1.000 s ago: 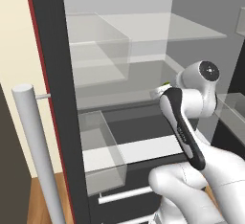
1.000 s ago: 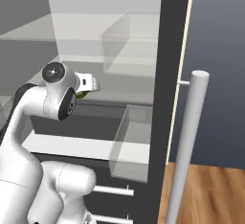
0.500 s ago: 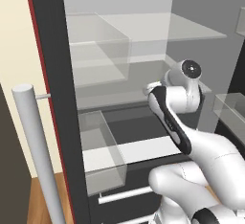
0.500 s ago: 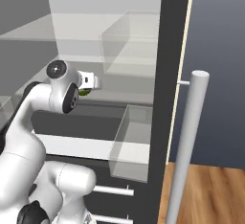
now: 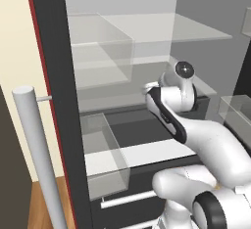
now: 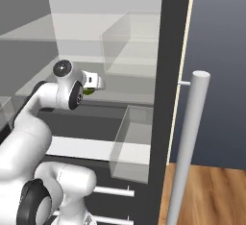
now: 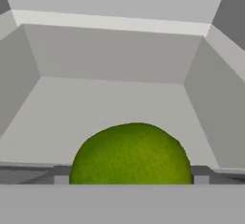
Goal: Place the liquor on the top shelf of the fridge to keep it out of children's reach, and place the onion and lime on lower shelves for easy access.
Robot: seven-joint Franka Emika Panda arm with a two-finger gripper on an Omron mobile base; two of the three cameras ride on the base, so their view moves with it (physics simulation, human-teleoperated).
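Arm deeper; lime (image 7: 131, 153) round, axisless.

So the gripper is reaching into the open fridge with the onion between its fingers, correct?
Not the onion. The hand view shows a yellow-green lime at the gripper, and the right base view shows a green patch there too. The rest holds: the arm reaches into the open fridge.
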